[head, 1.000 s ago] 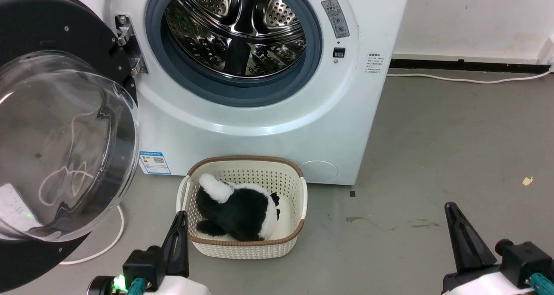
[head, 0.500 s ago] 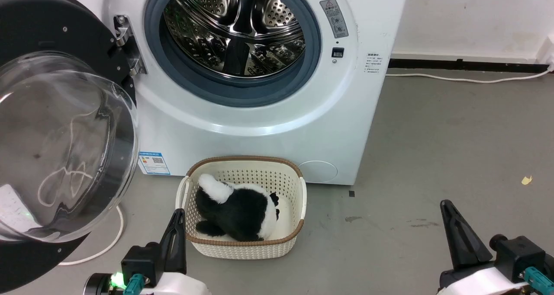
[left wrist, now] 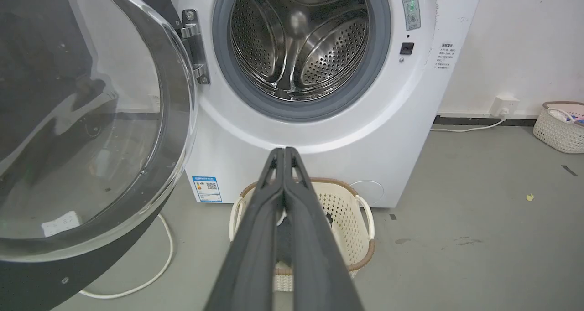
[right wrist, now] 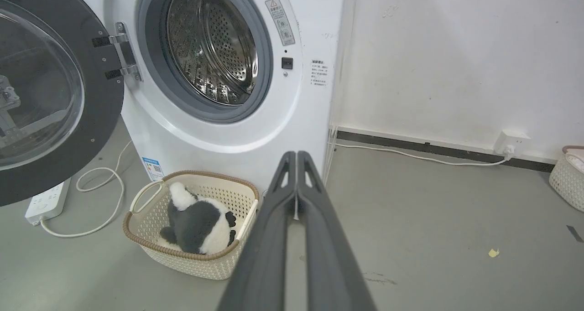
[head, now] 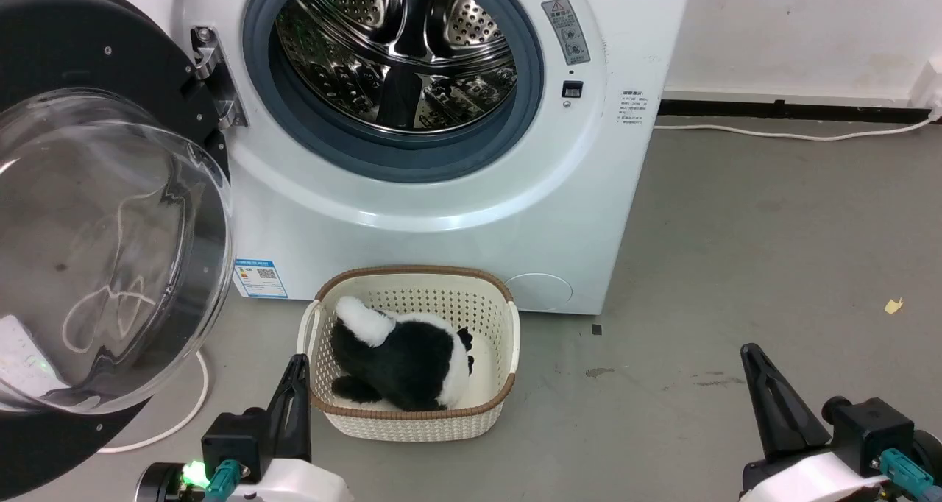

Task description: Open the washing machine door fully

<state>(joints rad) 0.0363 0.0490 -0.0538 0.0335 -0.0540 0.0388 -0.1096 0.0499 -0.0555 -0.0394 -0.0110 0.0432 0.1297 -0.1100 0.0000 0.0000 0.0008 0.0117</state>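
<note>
White sheet metal formed the front of the washing machine [head: 441, 222], on which three labels could be made out. A blue-edged sticker [head: 259, 277] with a QR code was fixed low at the left corner. A grey warning strip [head: 565, 31] headed by a red triangle was set beside the opening. A small block of print [head: 631, 108] was placed near the right edge. None of the writing could be read.

The washing machine door [head: 96, 252] was seen swung wide to the left on its metal hinge [head: 213, 75], with its glass bowl bulging toward the camera and its black ring cut off by the head view's left edge. The steel drum [head: 397, 46] and grey-blue gasket [head: 412, 160] were fully exposed.

A cream basket [head: 412, 425] holding a black-and-white plush toy [head: 397, 355] was set on the floor just before the machine's lower edge. The left gripper [head: 297, 363] was held low just beside the basket's left rim, its fingers pressed together and empty. The right gripper [head: 752, 355], likewise clenched on nothing, was held over bare grey floor [head: 736, 215], where open room was offered to the right. A white cable [head: 188, 406] was looped beneath the door.
</note>
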